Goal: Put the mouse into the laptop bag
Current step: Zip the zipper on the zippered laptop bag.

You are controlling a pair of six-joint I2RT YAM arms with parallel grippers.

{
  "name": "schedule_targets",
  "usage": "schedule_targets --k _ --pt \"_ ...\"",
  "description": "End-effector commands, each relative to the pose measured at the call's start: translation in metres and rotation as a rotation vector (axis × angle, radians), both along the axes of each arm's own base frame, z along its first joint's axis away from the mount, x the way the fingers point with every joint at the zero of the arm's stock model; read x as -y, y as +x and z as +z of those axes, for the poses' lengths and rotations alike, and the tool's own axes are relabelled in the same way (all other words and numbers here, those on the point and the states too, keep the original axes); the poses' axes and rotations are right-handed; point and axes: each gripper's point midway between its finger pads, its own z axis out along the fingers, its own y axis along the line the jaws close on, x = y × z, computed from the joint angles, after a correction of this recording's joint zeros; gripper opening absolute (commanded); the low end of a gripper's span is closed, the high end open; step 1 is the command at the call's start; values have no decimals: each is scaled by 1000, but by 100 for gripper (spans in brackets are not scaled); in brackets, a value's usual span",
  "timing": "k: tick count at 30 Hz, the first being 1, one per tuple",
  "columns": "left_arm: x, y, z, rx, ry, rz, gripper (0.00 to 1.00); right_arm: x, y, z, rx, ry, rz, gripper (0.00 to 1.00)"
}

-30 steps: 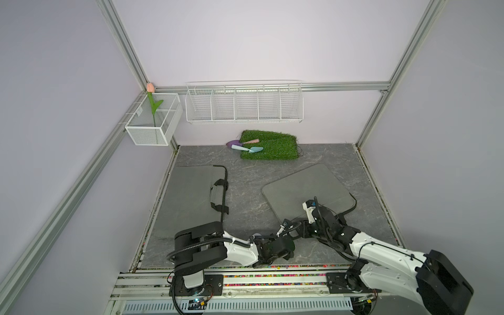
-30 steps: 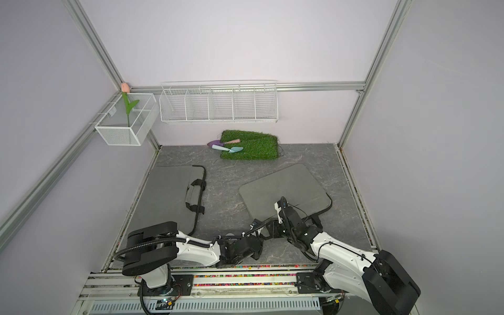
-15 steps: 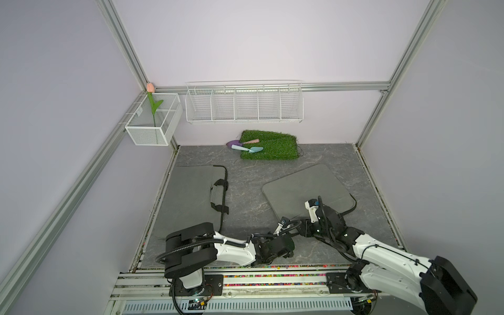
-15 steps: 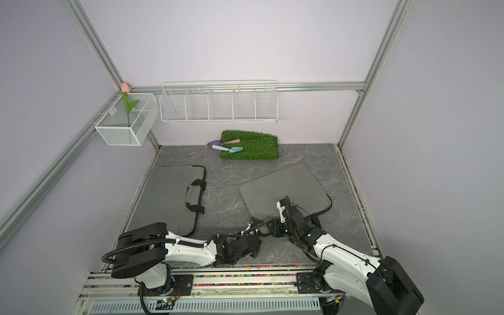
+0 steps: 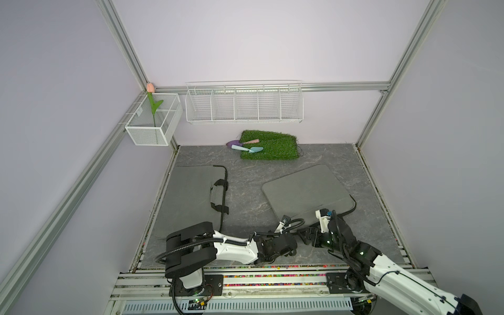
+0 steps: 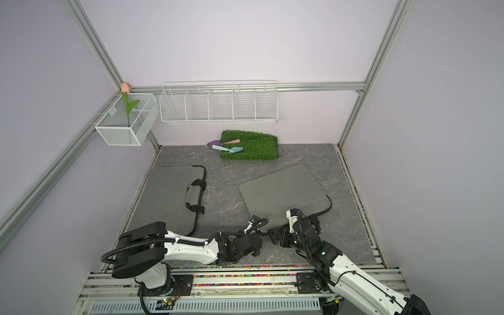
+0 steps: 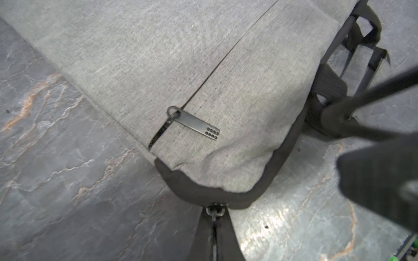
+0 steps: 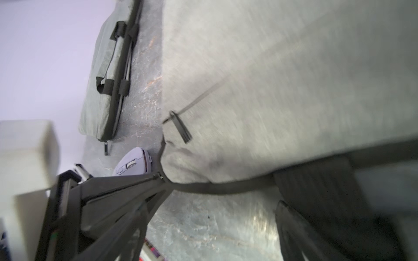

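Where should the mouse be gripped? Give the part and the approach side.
Likely across its two long flanks, at mid-body, coming from above. The mouse lies wheel-up on the table, its domed back gives no flat hold, and the laptop bag corner sits close beside one flank, so a sideways approach looks blocked.

Pale lilac booth under even, soft light.
Plain lilac walls (image 5: 245, 41) edged with aluminium rails (image 5: 131, 54); grey marbled floor (image 5: 245, 174); white wire shelf (image 5: 244, 105) on the back wall, mesh basket (image 5: 147, 133) with a tulip (image 5: 150, 87) in the corner, green turf mat (image 5: 275, 148) below, carrying two small trowels (image 5: 255, 149).
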Motion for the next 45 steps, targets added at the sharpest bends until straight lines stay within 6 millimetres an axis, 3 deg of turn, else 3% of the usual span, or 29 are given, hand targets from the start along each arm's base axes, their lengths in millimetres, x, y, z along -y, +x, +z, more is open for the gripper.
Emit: schedule_targets --k 1,5,13,17,19,20,22,24,28,35,42,45 --pt "12 5 16 22 -40 2 0 -4 -3 1 -85 101 -65 90" --pt "18 2 21 11 -57 -21 0 -3 -5 -7 -206 103 -137 90" --pt "26 -2 30 -1 -88 -55 0 -40 8 -11 -296 202 -119 90" --pt "26 -3 32 -2 -97 -59 0 -37 17 -13 -288 184 -170 91" --pt "24 -3 34 -1 -103 -59 0 -33 21 -12 -269 187 -195 97" --pt "23 -3 34 1 -103 -58 0 -31 22 -11 -261 185 -207 87" --pt "21 -3 35 4 -104 -53 0 -27 22 -8 -252 180 -223 57" --pt "18 -2 36 10 -101 -44 0 -22 21 -7 -249 165 -238 38" --pt "15 0 38 19 -96 -35 0 -16 17 -10 -245 149 -243 8" --pt "1 7 32 46 -34 0 0 1 16 -9 -226 116 -260 6" --pt "-31 36 5 -36 -1 92 0 22 15 -11 -200 69 -266 6" --pt "-33 45 10 -20 0 111 0 25 16 -15 -216 73 -269 6"
